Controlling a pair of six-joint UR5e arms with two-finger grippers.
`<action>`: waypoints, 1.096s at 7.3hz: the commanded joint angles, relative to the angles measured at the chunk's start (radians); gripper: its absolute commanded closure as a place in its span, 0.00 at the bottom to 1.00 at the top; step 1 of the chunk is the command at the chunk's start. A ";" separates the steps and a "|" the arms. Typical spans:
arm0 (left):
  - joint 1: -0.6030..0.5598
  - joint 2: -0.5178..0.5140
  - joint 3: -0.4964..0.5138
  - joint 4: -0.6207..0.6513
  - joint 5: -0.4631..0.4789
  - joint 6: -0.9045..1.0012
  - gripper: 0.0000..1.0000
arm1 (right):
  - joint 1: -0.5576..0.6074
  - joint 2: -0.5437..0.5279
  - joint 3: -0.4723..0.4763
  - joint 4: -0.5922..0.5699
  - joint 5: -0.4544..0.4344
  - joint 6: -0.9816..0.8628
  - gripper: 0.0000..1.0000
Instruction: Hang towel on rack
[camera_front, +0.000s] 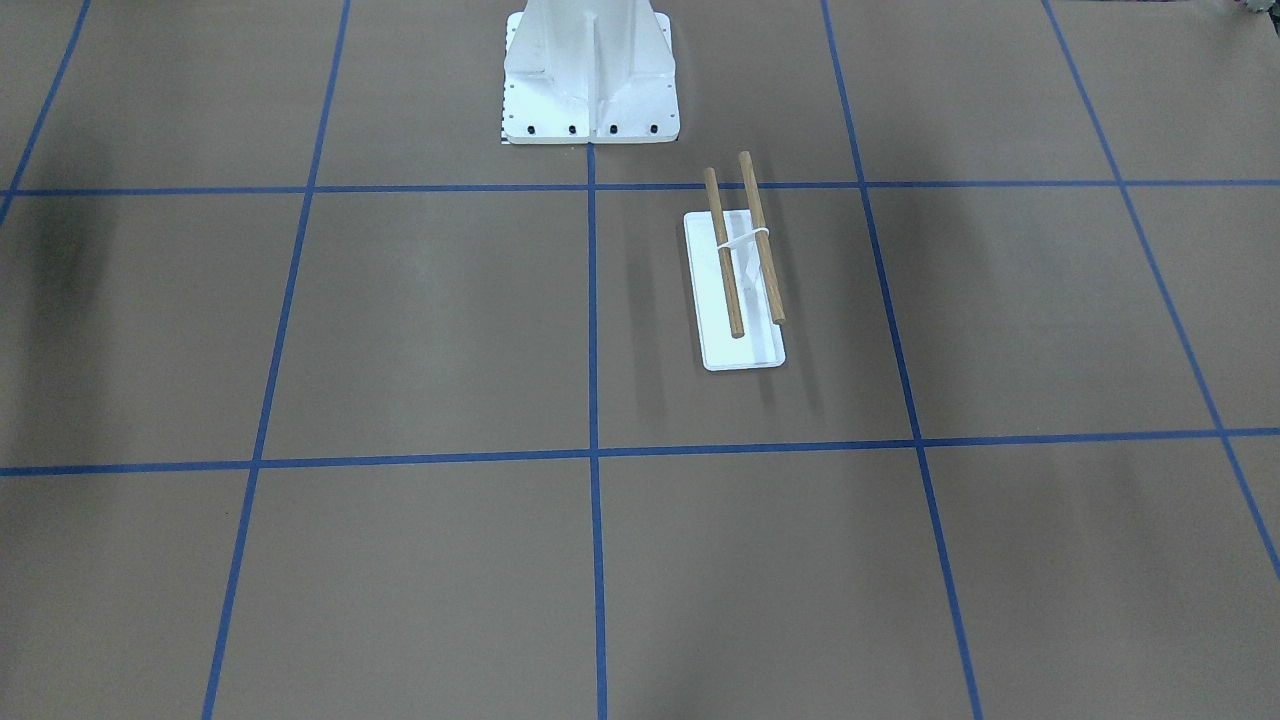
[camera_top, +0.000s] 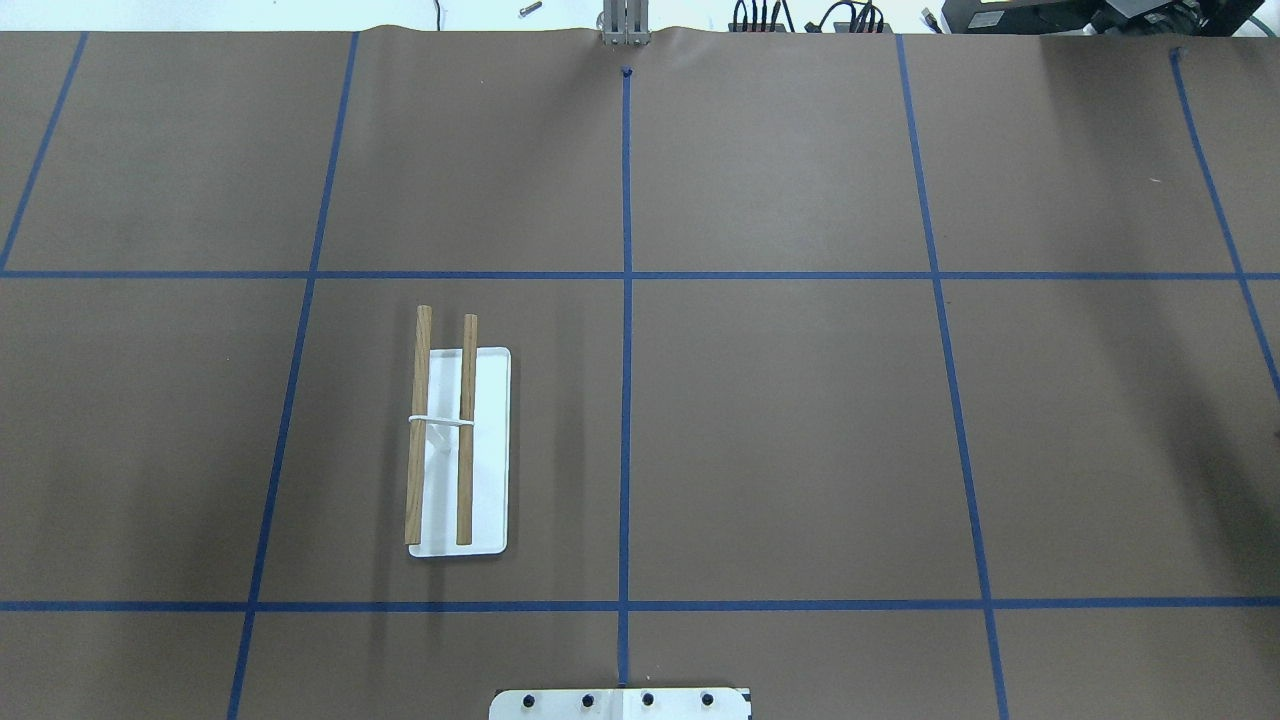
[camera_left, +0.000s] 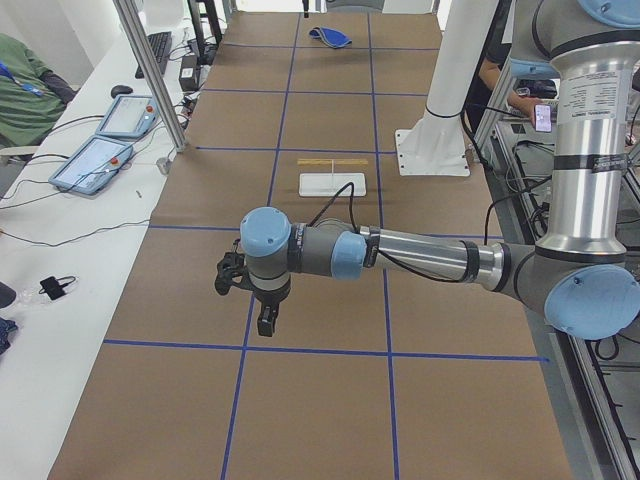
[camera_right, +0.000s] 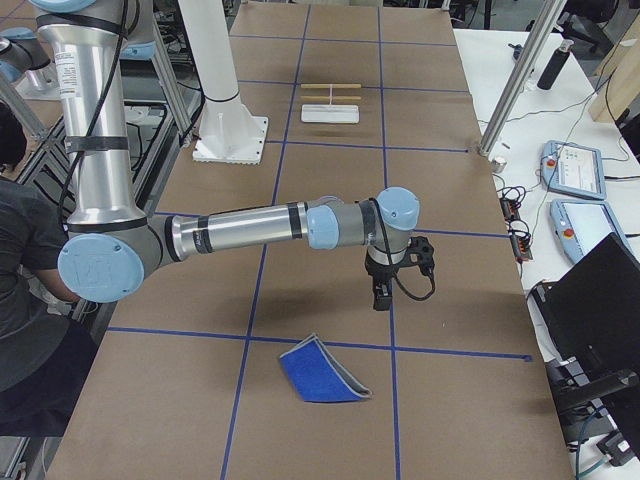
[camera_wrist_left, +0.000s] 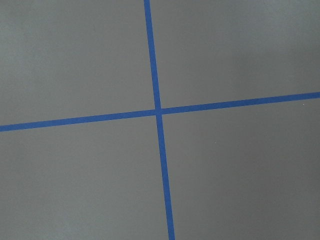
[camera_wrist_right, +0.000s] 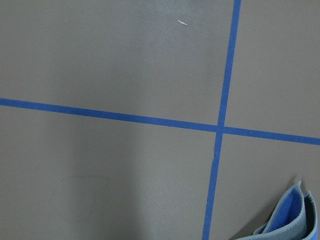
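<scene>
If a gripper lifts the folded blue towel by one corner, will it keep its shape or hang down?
The small blue cloth towel with grey underside will probably droop: it lies folded, its layers curling loosely at the edge in the right wrist view. It looks thin, so likely light. A push would probably bunch it rather than slide it whole.

We've got two arms built alike here: polished silver tubes with pale blue round caps (camera_left: 265, 232) on the joints. On the left arm (camera_left: 430, 255) a black cable (camera_left: 420, 270) runs along the forearm tube, and the thick section carries a white label (camera_left: 590, 95) of fine print. The right arm (camera_right: 240, 228) shows the same label and one big blue cap. Each ends in a small black hand: there's the left hand (camera_left: 266, 322), there's the right hand (camera_right: 381, 297). Between them we see a white flared pedestal (camera_front: 590, 75), with black screws (camera_front: 572, 129) dotted along its foot plate.
</scene>
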 joint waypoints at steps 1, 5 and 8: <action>0.000 0.000 -0.001 -0.003 0.003 0.008 0.02 | 0.000 0.000 -0.001 0.000 0.000 0.000 0.00; 0.000 0.000 -0.002 -0.093 0.009 0.009 0.02 | 0.000 0.002 0.008 0.002 -0.003 0.002 0.00; 0.002 -0.015 -0.011 -0.095 0.000 -0.002 0.02 | -0.006 -0.003 0.024 0.101 0.000 0.008 0.00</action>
